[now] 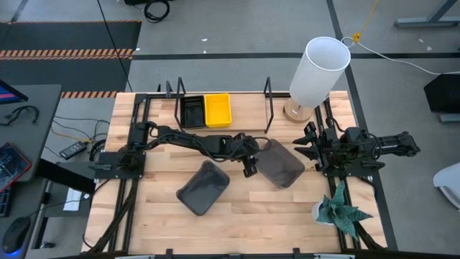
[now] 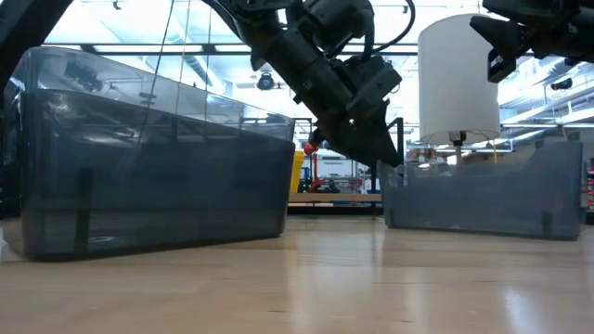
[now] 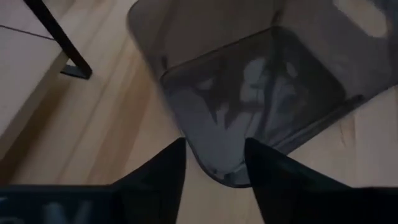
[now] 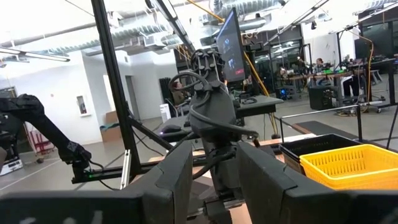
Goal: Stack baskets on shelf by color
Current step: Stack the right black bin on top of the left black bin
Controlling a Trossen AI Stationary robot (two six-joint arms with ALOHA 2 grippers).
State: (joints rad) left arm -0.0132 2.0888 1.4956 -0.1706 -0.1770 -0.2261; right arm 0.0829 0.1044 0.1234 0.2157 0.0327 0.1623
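Left gripper (image 1: 251, 167), fingers parted and empty, hangs over the corner of a grey basket (image 1: 281, 164) lying mid-table, long axis diagonal. Second grey basket (image 1: 203, 188) lies nearby, slanted oppositely. Right gripper (image 1: 305, 146) waits open beside the lamp (image 1: 317, 72).

Grey baskets (image 1: 280, 167) translucent glossy plastic; table (image 1: 287, 208) smooth pale wood; yellow basket (image 1: 218, 110) perforated plastic.
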